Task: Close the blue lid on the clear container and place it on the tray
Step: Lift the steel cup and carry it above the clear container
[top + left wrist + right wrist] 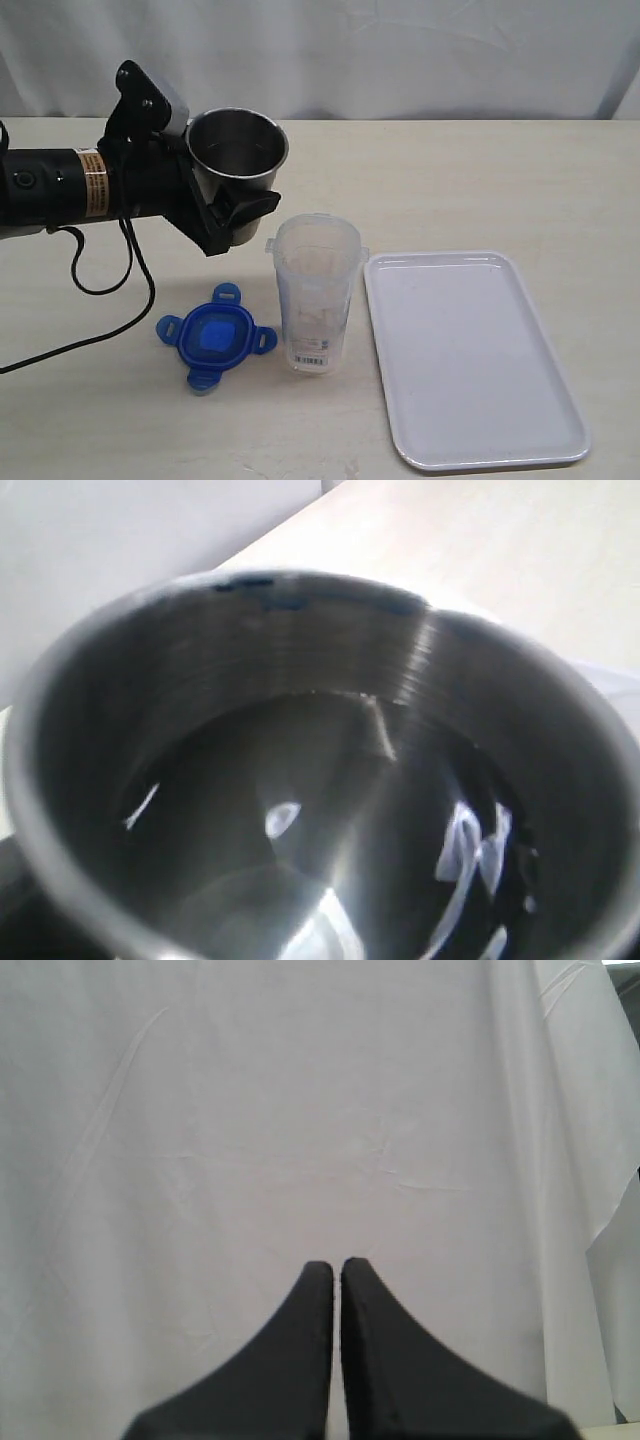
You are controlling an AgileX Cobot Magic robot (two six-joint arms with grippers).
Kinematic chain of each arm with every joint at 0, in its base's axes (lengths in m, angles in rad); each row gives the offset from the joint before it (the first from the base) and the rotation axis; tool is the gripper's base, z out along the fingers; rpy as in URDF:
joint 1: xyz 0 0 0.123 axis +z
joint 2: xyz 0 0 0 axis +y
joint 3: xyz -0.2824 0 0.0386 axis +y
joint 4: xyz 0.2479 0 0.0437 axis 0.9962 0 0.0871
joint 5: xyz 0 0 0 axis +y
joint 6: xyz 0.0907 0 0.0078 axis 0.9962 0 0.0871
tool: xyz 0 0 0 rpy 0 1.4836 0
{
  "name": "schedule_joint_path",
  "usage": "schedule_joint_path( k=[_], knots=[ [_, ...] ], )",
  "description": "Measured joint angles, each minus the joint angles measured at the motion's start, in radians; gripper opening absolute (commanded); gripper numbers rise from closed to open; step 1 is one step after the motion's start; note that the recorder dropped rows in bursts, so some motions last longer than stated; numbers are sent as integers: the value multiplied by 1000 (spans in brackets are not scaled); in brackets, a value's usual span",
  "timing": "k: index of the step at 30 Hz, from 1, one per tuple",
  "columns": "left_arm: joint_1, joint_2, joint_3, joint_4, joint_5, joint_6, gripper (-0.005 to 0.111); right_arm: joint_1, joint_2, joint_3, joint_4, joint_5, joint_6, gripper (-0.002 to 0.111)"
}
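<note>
The clear container (pixel 315 300) stands upright and uncovered on the table, just left of the white tray (pixel 470 355). The blue lid (pixel 215 337) lies flat on the table to the container's left, apart from it. My left gripper (pixel 243 206) hangs above and behind the lid, shut on a steel cup (pixel 237 150) held upright in the air. The cup's inside (pixel 300 780) fills the left wrist view and hides the fingers. My right gripper (pixel 337 1270) is shut with nothing in it, faces a white cloth, and is out of the exterior view.
A black cable (pixel 100 300) from the left arm loops over the table left of the lid. White cloth (pixel 400 50) hangs behind the table. The tray holds nothing.
</note>
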Motion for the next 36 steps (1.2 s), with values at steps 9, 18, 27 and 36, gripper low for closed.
schedule_joint_path(
  k=[9, 18, 27, 36],
  knots=[
    [0, 0, 0, 17, -24, 114, 0, 0, 0, 0, 0, 0, 0, 4],
    [0, 0, 0, 17, -24, 174, 0, 0, 0, 0, 0, 0, 0, 4],
    [0, 0, -31, 14, -39, 164, 0, 0, 0, 0, 0, 0, 0, 4],
    [0, 0, -35, 2, -53, 138, 0, 0, 0, 0, 0, 0, 0, 4]
  ],
)
